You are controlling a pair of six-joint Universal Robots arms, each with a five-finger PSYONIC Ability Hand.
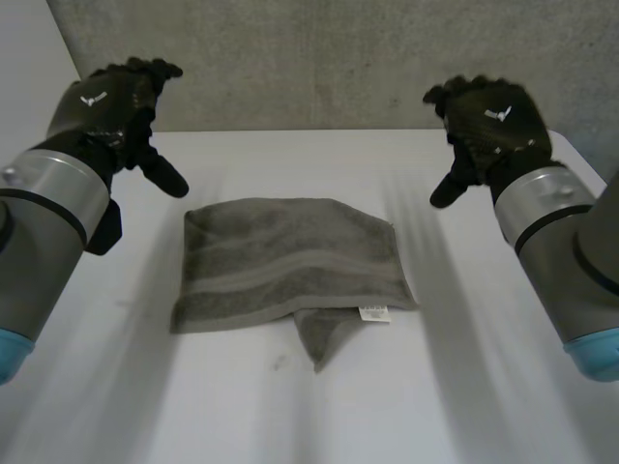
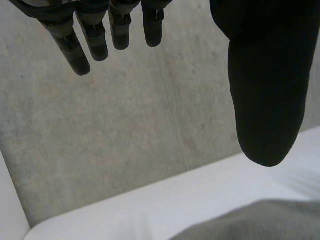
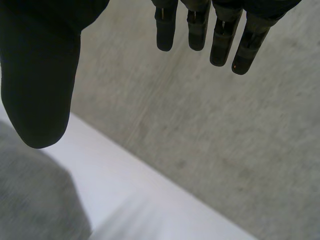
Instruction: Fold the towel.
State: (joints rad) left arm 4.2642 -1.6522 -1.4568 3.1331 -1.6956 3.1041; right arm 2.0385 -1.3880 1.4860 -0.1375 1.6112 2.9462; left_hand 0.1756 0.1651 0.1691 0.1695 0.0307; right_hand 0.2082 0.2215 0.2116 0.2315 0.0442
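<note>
My left robot hand point(image 1: 111, 106) hovered above the desk point(image 1: 484, 387), fingers point(image 2: 82, 57) straight and thumb spread wide, gripping nothing. My right robot hand point(image 1: 488, 121) mirrored it, fingers point(image 3: 240, 55) extended and just as empty. From the head camera they sat at ten and two o'clock of the grey towel point(image 1: 290, 261), both clear of it. The towel lay folded flat at mid-desk. A loose corner poked out from under its near edge at six o'clock, with a small white label point(image 1: 373, 313) just beside that corner. A concrete wall point(image 1: 319, 58) stood at twelve.
</note>
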